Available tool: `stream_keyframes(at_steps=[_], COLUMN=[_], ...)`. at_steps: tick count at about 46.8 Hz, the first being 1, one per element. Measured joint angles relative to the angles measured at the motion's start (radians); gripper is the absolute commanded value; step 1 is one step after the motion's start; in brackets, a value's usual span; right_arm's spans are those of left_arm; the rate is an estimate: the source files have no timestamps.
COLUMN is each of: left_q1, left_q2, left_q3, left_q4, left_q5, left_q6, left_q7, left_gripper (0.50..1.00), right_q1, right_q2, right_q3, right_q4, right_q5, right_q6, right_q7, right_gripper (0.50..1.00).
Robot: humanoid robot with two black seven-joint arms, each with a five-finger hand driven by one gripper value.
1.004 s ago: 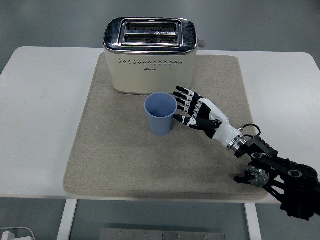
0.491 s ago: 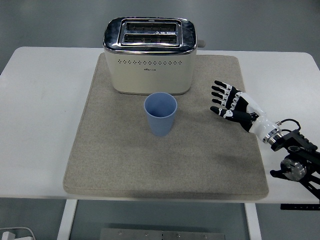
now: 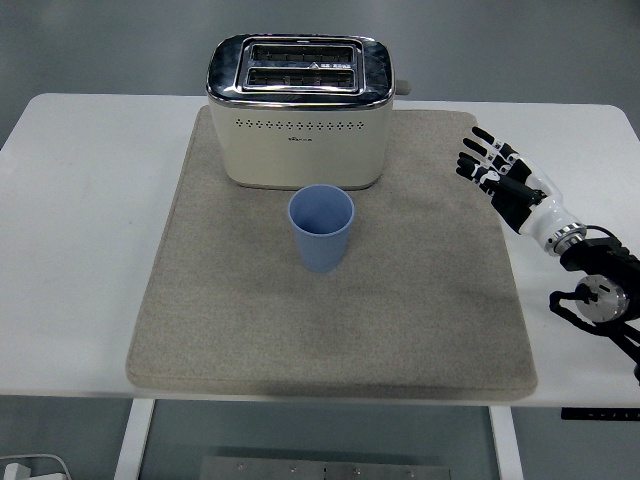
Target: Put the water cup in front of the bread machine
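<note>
So rn the cup (image 3: 321, 229) is sitting upright on the mat (image 3: 250, 330), just in front of the toaster (image 3: 298, 110), roughly centred on its front face w/ a small gap between them, not touching afaict. Open mouth points straight up, so its long axis is vertical, and nothing's in it that I can see. The right robot hand (image 3: 492, 165) is well off to the right of the cup, over the mat's right edge near where it meets the bare bench (image 3: 90, 200), fingers spread and holding nothing. From the robot hand the cup lies to the left and a bit nearer the bench's front edge, w/ a clear stretch of mat in between and no obstacles on that line. Left arm isn't in view at all, so the right one is the only one near anything. Imo the placing part looks basically done, since the cup is already where the task wants it. If it did need a nudge, the approach would be a sideways reach from the right at the cup's side wall, bc the toaster blocks anything from behind. Main risk there would be tipping a light cup.
</note>
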Motion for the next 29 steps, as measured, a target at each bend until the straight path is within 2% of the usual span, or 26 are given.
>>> stream_keyframes(at_steps=[11,29], left_q1=[0.000,0.000], left_q2=[0.000,0.000], left_q3=[-0.001,-0.002], left_q4=[0.000,0.000], left_q5=[0.000,0.000], left_q6=[0.000,0.000], left_q7=[0.000,0.000], left_gripper=[1.000,1.000], right_q1=[0.003,0.012], right_q2=[0.022,0.116], right_q3=[0.070,0.099], right_q4=[0.000,-0.020], right_q5=[0.026,0.023], right_q6=[0.005,0.001], right_q7=[0.002,0.002], right_gripper=[0.913,0.913])
